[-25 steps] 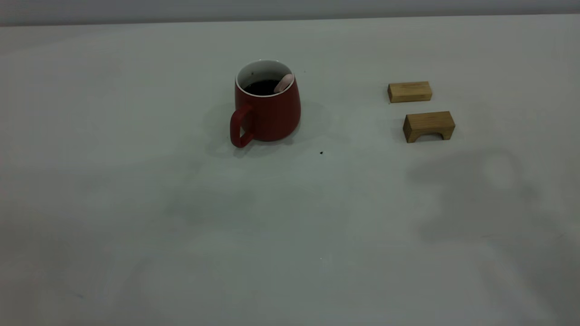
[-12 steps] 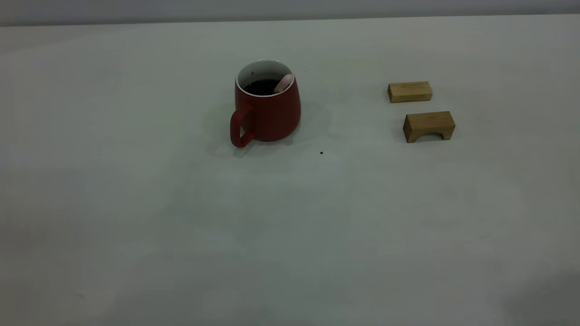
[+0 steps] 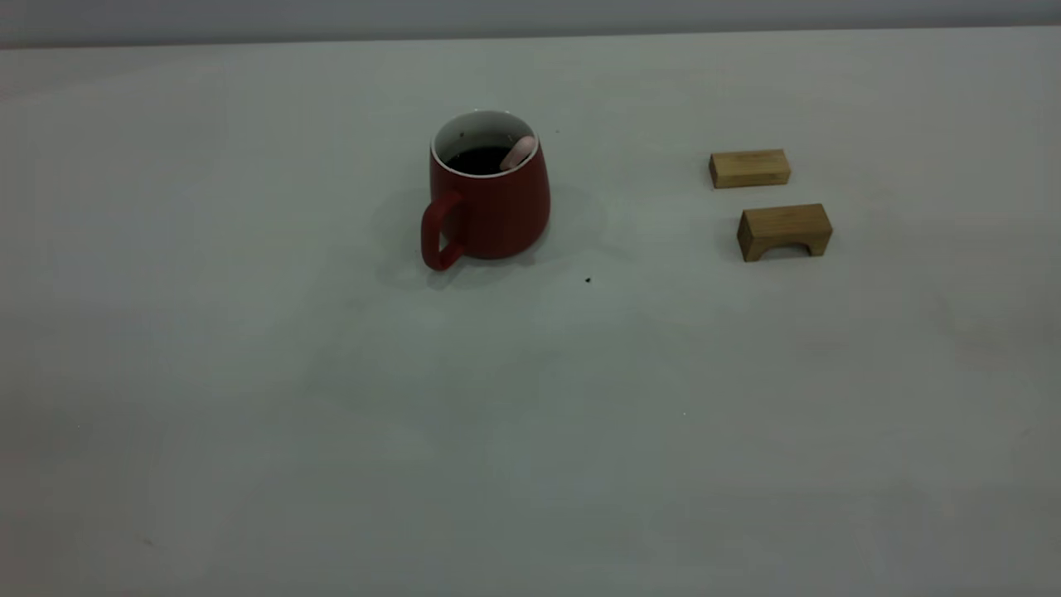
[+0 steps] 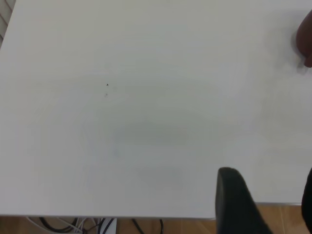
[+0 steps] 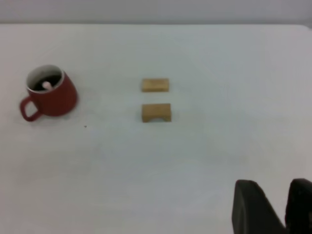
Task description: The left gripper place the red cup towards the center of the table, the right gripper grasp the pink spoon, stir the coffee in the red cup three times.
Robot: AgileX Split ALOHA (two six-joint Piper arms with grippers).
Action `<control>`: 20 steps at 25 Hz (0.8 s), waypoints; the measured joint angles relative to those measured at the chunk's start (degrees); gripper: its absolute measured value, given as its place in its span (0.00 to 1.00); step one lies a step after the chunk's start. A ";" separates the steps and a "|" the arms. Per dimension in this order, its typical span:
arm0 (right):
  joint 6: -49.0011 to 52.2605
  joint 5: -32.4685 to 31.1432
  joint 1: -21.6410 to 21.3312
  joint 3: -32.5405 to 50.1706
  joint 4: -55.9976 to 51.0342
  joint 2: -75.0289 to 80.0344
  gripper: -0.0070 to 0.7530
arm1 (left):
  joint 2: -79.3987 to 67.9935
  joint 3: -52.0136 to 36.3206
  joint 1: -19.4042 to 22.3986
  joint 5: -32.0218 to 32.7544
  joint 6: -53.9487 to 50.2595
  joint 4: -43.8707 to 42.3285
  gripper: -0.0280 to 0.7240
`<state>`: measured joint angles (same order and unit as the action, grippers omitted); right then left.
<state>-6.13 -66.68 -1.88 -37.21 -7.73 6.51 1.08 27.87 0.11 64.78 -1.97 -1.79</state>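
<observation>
Near the table's (image 3: 249,431) centre stands the red cup (image 3: 489,199), upright, its loop handle turned toward the exterior camera and slightly to that view's left. Coffee (image 3: 479,159) fills its lower interior, and the pink spoon (image 3: 519,152) leans against the inner rim, its pale handle tip just above the dark surface; the bowl is hidden. This resting pose suggests the spoon has been let go inside the cup, so stirring is judged complete. Two wooden blocks (image 3: 749,167), one plain and one arched (image 3: 784,231), lie well apart from the cup on the right arm's side. Neither arm appears in the exterior view. The left gripper (image 4: 265,202) hangs over the table's edge, holding nothing. The right gripper (image 5: 280,207) is far back from the cup, fingers slightly apart and empty. The left is parked; the right is still moving in retreat.
</observation>
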 joint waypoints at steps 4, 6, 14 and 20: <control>-0.85 0.37 -0.04 6.56 2.66 -4.82 0.29 | 0.00 0.00 0.00 0.00 0.00 0.00 0.58; -0.91 0.34 -0.04 9.10 2.82 -5.39 0.30 | 0.00 0.00 0.00 0.00 0.00 0.00 0.58; -0.97 1.44 -0.04 10.29 1.91 -5.38 0.31 | 0.00 0.00 0.00 0.00 0.00 0.00 0.58; -0.97 1.51 -0.04 10.29 1.86 -5.38 0.32 | 0.00 0.00 0.00 0.00 0.00 0.00 0.58</control>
<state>-7.10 -65.17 -1.93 -26.92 -5.87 1.14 1.08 27.87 0.11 64.78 -1.97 -1.79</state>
